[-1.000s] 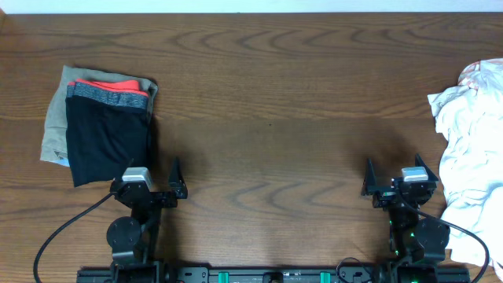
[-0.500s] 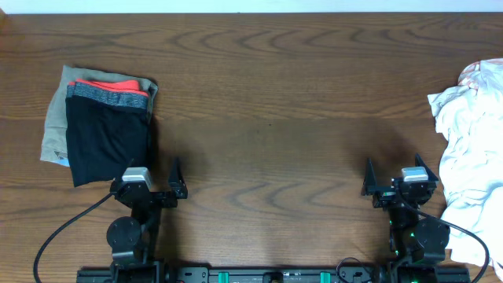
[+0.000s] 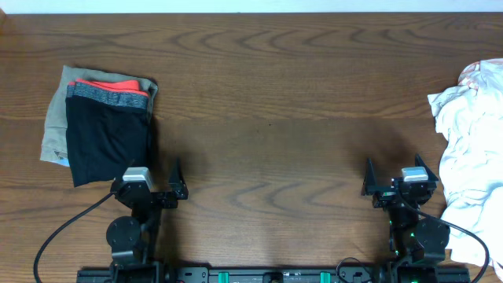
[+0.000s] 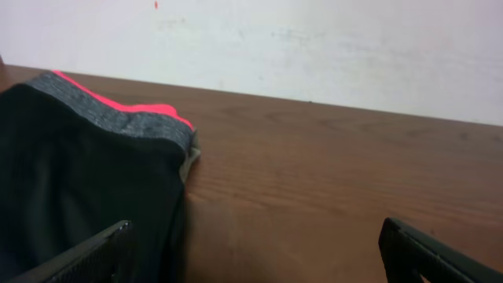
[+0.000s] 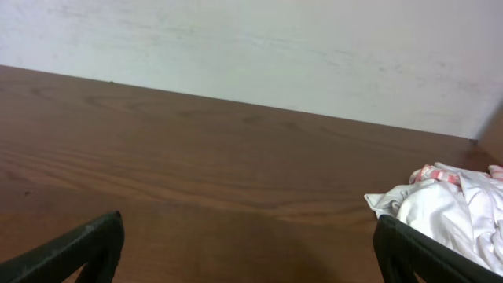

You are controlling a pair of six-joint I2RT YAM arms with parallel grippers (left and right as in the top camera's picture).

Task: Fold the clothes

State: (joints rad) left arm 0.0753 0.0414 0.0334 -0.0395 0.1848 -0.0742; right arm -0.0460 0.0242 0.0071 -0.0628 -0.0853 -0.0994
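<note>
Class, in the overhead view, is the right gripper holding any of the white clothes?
No, the right gripper stands open over the table, apart from the white clothes heaped at the edge.

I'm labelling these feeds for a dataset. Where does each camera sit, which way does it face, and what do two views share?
Overhead: above the table, looking straight down; the left gripper and right gripper, open, at the near edge.
Left wrist: low on the left arm, facing the far wall; own fingertips in the bottom corners, folded dark stack ahead-left.
Right wrist: same, on the right arm; white heap at right.
Shared: overhead also shows the stack and the heap.
</note>
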